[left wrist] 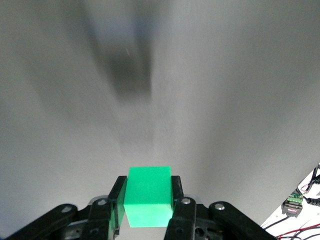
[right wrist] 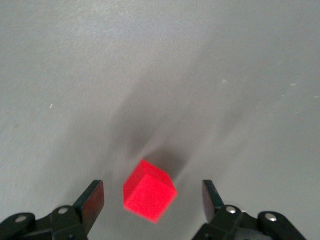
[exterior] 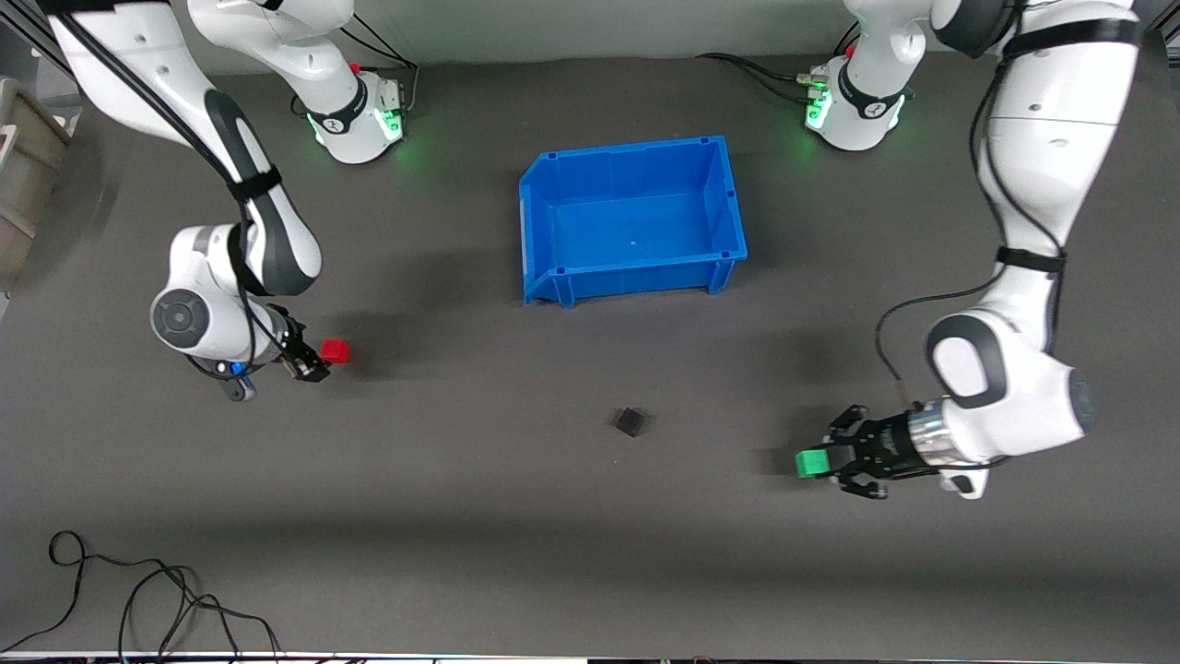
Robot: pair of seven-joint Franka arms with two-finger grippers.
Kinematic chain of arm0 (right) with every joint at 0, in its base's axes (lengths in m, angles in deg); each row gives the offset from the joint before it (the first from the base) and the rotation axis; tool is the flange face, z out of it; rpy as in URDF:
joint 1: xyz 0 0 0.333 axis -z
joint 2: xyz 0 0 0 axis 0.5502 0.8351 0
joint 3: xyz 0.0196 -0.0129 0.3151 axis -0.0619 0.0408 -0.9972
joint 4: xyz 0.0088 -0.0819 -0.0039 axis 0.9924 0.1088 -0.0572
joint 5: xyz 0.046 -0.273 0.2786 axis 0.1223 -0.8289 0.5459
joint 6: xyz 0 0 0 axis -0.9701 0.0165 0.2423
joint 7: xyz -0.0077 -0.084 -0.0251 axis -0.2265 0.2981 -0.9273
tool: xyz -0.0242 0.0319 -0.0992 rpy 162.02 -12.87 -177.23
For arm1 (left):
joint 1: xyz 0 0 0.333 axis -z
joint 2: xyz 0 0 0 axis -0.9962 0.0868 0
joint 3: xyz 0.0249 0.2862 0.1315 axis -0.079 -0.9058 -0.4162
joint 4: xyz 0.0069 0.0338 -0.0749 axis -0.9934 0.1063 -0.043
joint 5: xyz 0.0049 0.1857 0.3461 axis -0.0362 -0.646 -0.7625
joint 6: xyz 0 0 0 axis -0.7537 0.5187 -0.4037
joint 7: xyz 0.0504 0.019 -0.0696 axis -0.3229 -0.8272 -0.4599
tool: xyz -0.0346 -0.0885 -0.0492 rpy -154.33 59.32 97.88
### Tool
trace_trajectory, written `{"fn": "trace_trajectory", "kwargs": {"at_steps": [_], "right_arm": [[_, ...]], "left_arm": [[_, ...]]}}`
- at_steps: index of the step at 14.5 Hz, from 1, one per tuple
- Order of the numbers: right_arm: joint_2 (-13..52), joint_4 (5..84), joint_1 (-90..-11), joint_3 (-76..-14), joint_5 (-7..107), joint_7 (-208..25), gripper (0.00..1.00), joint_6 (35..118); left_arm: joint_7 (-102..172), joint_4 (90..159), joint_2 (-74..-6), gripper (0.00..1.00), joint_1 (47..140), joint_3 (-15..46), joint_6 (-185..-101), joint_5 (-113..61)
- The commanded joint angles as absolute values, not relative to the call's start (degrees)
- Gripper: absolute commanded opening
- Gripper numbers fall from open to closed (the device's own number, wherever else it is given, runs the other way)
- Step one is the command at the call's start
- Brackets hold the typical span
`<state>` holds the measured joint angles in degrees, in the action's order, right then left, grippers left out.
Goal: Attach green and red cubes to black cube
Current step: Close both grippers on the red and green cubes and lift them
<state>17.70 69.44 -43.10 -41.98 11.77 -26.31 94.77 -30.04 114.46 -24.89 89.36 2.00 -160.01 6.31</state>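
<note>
On the dark table point(exterior: 590, 553) we had none of the joining done: the black cube point(exterior: 630, 421) sat alone near the middle, nearer the front camera than the blue bin point(exterior: 728, 198), with nothing touching it. We did have our left pincer point(exterior: 834, 464) pinching the green cube point(exterior: 812, 463), its fingers point(left wrist: 118, 200) pressed flat on two faces, over the table toward the left arm's end and well apart from the black cube. Our right pincer point(exterior: 313, 367) stood open above the red cube point(exterior: 336, 350), which we had not gripped; it lay beyond the fingertips point(right wrist: 93, 200) toward the right arm's end. By our reckoning, grasping red and carrying both cubes to the black one remained.

All three cubes looked like plain, sharp-edged solid blocks, the coloured ones bright, the black one matte. The table covering looked soft and dull; the bin was empty, glossy moulded plastic.
</note>
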Motion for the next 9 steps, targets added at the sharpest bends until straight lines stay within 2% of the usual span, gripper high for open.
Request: {"fn": "trace_trajectory", "kwargs": {"at_steps": [1,9], "right_arm": [[18.7,68.6,-43.5,-41.5,12.7,-22.4,0.89,96.2],[19.0,67.3,-43.1,-41.3,12.7,-19.2,0.89,96.3]], "left_arm": [[-34.9,111.8,-22.3,0.28,93.4,1.2,-164.0,7.0],[-39.0,111.5,-21.8,0.28,96.1,1.2,-167.0,7.0]]}}
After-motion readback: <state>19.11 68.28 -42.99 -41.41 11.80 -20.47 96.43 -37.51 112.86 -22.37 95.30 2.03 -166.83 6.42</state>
